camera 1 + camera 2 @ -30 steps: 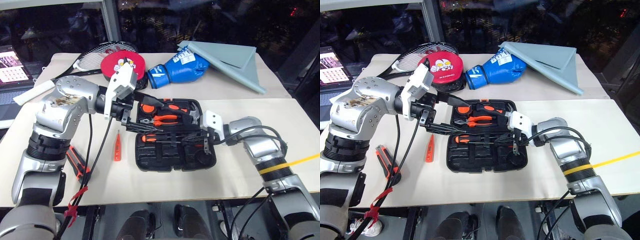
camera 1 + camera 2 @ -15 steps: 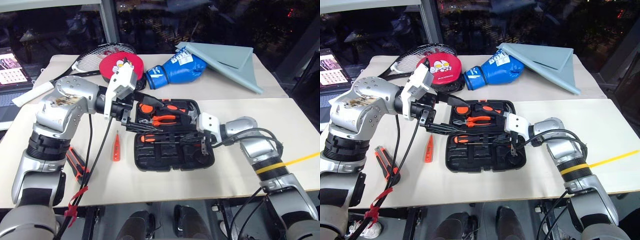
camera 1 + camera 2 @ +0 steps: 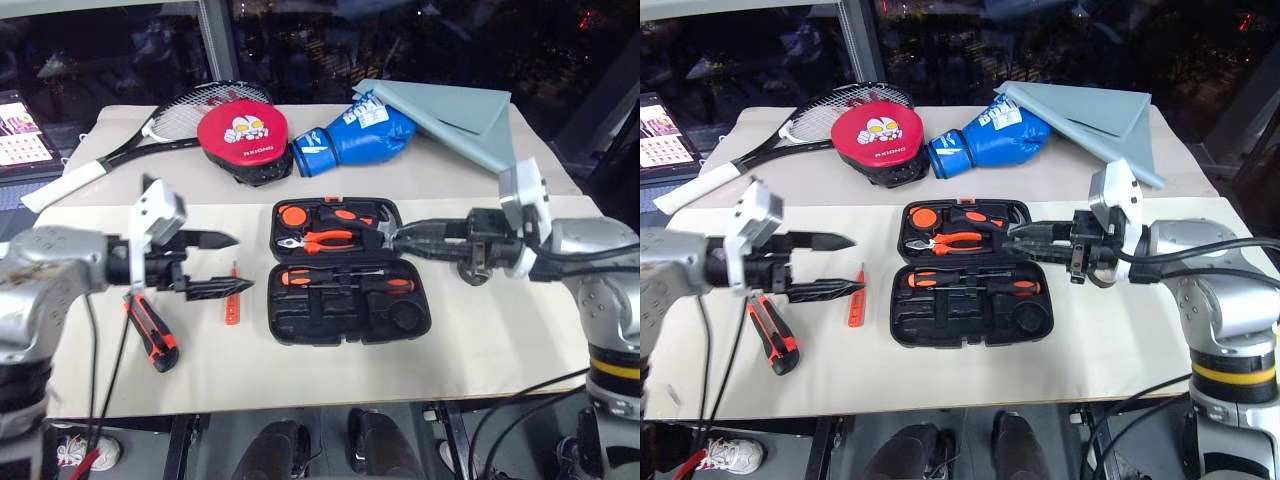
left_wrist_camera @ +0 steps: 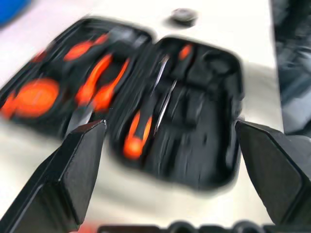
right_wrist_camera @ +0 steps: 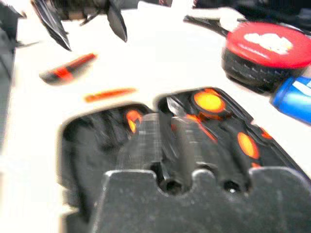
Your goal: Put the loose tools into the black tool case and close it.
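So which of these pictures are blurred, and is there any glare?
Left wrist view: motion-smeared; the open black moulded tool case shows streaked orange handles. Right wrist view: soft throughout, the round red punch pad fuzzy. Head views: sharp; the pale tabletop is evenly lit, without strong glare, and the background is dark.

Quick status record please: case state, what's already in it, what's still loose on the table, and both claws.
case: black tool case open flat on the table
in case: two screwdrivers in the near half; pliers in the far half
still loose: slim orange tester screwdriver and utility knife, both left of the case
left claw: open, empty, above the tester screwdriver
right claw: open, empty, over the case's far right part
lid: not yet closed
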You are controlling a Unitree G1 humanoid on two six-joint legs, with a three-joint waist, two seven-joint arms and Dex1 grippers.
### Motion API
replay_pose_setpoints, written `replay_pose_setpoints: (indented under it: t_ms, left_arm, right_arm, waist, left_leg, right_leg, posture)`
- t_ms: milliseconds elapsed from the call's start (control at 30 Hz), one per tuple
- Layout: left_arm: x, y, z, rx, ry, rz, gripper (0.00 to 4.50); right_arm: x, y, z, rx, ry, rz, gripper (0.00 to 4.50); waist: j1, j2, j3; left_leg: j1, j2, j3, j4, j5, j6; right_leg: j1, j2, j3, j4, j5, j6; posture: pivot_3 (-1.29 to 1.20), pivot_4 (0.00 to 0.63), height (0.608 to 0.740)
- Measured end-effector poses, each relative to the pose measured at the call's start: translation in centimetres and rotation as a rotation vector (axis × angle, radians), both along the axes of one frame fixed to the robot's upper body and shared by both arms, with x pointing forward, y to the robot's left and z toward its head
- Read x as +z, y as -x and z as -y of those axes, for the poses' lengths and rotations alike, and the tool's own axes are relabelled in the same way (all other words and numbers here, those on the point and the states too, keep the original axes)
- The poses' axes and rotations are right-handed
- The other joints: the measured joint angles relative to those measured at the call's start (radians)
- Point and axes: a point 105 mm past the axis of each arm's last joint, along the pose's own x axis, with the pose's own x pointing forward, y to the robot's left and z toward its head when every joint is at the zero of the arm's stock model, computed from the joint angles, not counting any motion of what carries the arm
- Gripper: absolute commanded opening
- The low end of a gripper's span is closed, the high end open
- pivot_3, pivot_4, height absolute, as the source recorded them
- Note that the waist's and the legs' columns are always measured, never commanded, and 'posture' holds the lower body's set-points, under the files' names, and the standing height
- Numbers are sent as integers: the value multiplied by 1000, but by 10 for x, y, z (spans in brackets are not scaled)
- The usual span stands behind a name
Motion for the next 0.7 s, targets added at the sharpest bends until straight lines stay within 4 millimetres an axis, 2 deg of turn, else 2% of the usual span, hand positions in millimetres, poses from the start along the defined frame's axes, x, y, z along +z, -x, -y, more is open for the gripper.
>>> replay_pose_setpoints:
  t_ms: [67, 200, 267, 400, 500, 700]
  left_arm:
    - [-2, -7, -1, 27, -19, -13, 4500]
    - [-10, -24, 14, 65, 19, -49, 4500]
    - [-23, -25, 19, 73, 9, -98, 4500]
    - [-24, -28, 29, 50, -16, -111, 4500]
    - [-26, -30, 32, 44, -39, -122, 3841]
    - [-30, -27, 33, 21, -71, -147, 1660]
  right_arm:
    - [-1, 3, -2, -10, -6, 2, 4454]
    - [-3, 7, -6, -48, -36, -2, 4454]
    - [-3, 7, -7, -65, -45, -1, 4454]
    - [-2, 7, -8, -87, -70, -3, 4454]
    - [-1, 7, -9, -98, -73, -1, 4500]
    - [0, 7, -10, -116, -80, 2, 4500]
  waist:
    - [0, 0, 0]
    - [5, 0, 0]
    - [4, -1, 0]
    - [2, -1, 0]
    - [4, 0, 0]
    - [5, 0, 0]
  left_leg:
    - [0, 0, 0, 0, 0, -1]
    - [1, -1, 0, 1, 1, -2]
    - [1, -1, 0, 2, 1, -2]
    - [1, -1, 0, 1, 1, -2]
    - [1, -1, 0, 2, 1, -2]
    - [2, -2, 0, 2, 1, -2]
  right_leg:
    - [0, 0, 0, 0, 0, 0]
    - [3, -2, 0, 0, -1, 1]
    - [2, -1, 1, 0, -1, 1]
    - [2, -1, 1, 1, -1, 0]
    - [3, -1, 1, 1, -1, 1]
    - [3, -2, 1, 1, -1, 1]
  posture:
    - [0, 150, 732]
    - [0, 150, 732]
    - [0, 150, 732]
    - [0, 150, 732]
    - [0, 150, 732]
    - [0, 150, 732]
